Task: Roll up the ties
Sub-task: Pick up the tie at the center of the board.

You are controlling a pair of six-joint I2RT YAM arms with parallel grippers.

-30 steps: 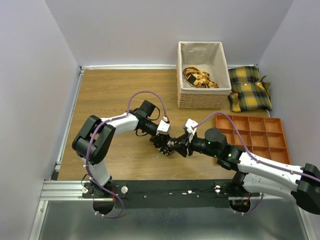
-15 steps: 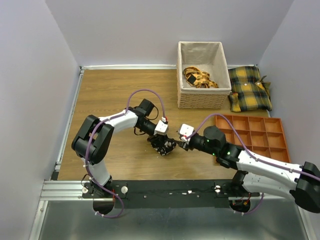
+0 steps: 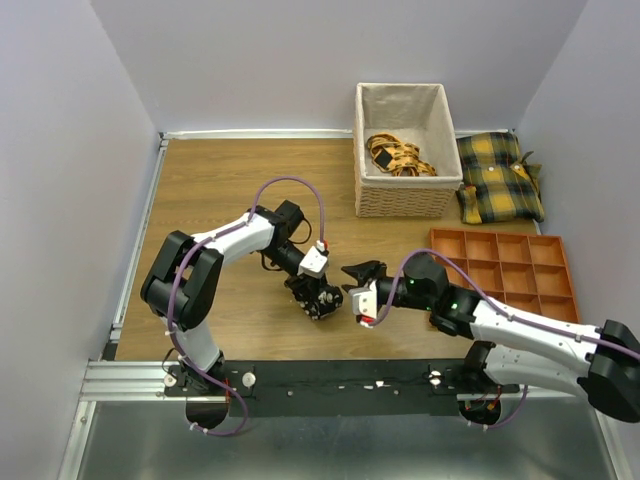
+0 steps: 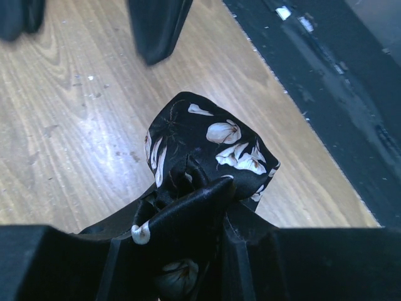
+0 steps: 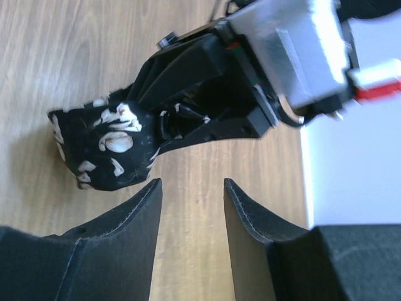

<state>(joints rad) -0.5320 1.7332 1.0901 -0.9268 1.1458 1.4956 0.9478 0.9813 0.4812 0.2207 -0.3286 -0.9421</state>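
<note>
Left wrist view had the tie (image 4: 207, 147) bunched into a tight black coil with pale flowers. Its lower folds were clamped between the left fingers (image 4: 247, 241), and its rounded end was low over the bench (image 4: 75, 125); whether it touched the wood I could not tell. From above, the coil sat near the middle of the bench, toward the near edge. The right fingers (image 5: 135, 213) stood apart and empty just right of it, pointed at the bundle.

The roll looked formed but unsecured. The left grip should hold firm while the right fingers close squarely across the outer layers, so the coil does not spring open.

Farther right lay an orange compartment tray (image 3: 505, 275), with a wicker basket (image 3: 405, 200) and a plaid cushion (image 3: 498, 175) at the far side. No brand, label or writing was legible.
</note>
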